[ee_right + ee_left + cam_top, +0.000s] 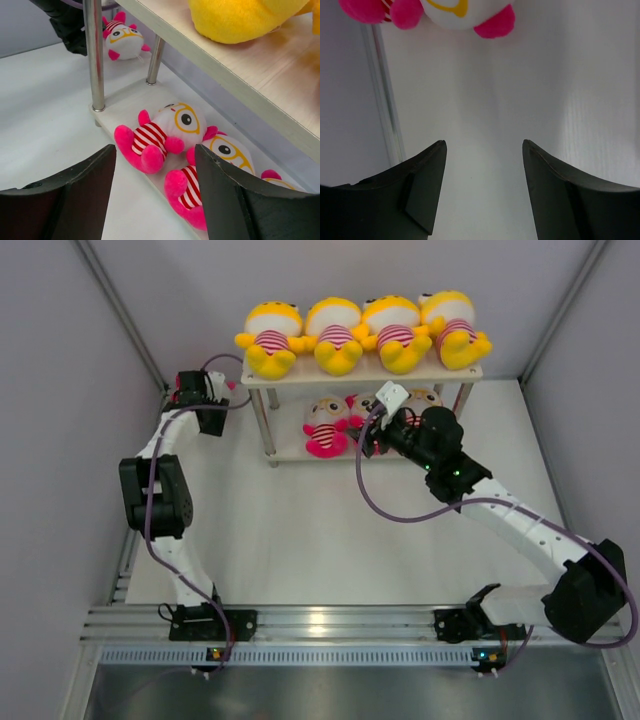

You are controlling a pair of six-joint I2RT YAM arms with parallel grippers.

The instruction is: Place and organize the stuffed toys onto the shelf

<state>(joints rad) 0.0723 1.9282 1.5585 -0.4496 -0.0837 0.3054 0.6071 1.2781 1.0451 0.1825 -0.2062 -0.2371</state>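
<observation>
Doll (125, 42) outside shelf (240, 65), clearest from right wrist.

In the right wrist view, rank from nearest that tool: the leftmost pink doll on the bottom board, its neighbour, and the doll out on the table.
1. Neighbour doll, bottom board, further right.
2. Leftmost doll, same board, left end.
3. Table doll, far upper left.

In the left wrist view the top edge crops the loose pink-limbed doll (462, 10) to chin and limbs; overhead, the right arm (440, 450) hides most of two lower-tier dolls (425, 397); the third doll (282, 184) runs off the right wrist view.
</observation>
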